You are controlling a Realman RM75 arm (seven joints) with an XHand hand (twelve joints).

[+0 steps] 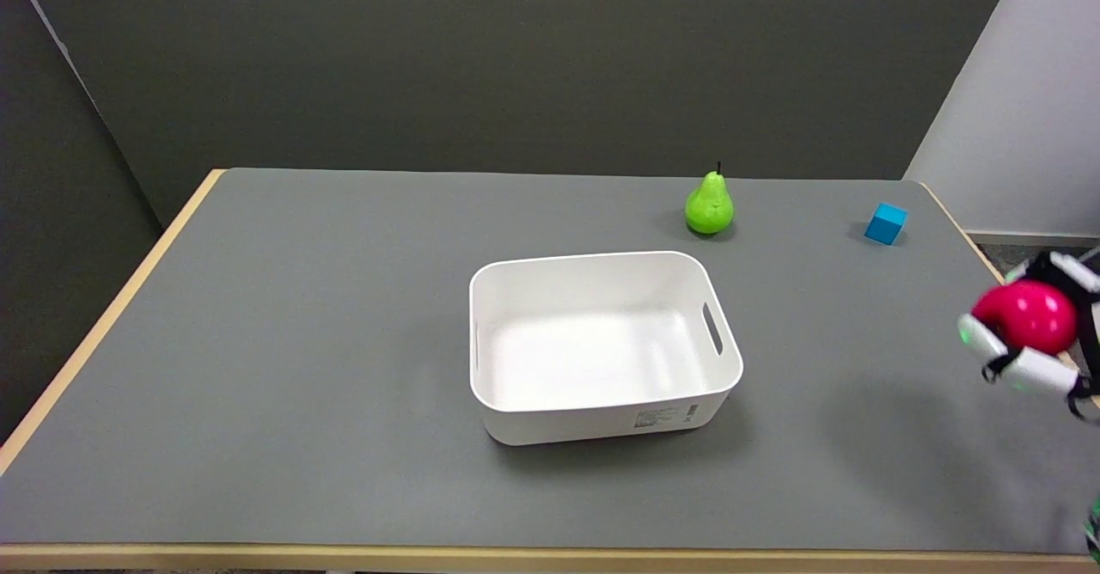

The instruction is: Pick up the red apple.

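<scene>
One relation governs my next input: the apple sits inside the robot hand, not beside it. I read the white fingers as wrapped around the fruit from below and from the far side, so the robot hand holds it. Both hang at the right edge of the view, over the right rim of the table, and a soft shadow on the mat suggests the apple is raised off it. The apple is round, with no long axis to align. I judge the pickup essentially made; only a steady hold remains.
</scene>
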